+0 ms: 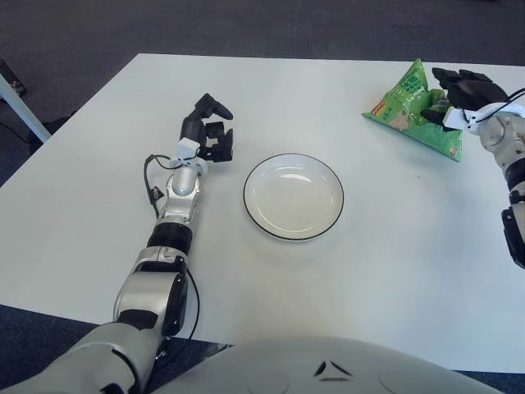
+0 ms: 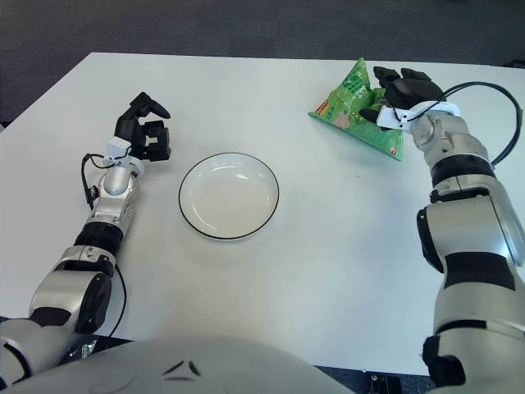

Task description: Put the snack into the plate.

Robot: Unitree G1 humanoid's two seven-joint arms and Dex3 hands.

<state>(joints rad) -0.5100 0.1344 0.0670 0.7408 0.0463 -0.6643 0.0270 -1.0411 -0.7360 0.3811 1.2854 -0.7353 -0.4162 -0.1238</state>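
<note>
Far right on the white table (image 1: pixel 98 180): green snack bag (image 1: pixel 410 107), puffed, lying with one corner raised toward the far edge and its printed end pointing left. Right hand (image 2: pixel 404 94) against the bag's right side, black fingers (image 2: pixel 392 76) reaching over the upper right part of the bag, another finger pressed along its near right face. Touching the bag, yet whether the fingers truly clamp it or only lie on it cannot be told. Bag's lower edge down on the tabletop. Silver right forearm running back from the hand along the right edge toward the near side.

Near the table's middle, well apart from the bag and to its near left: round white plate (image 1: pixel 328 217) with a thin dark rim, nothing in it.

Left of the plate, near it but not touching: left hand (image 1: pixel 209 131), raised at the end of its outstretched silver forearm, fingers curled loosely, holding nothing. Thin black cable looping beside the left wrist.

Beyond the table on the far side and left: dark grey carpet (image 1: pixel 246 25).
</note>
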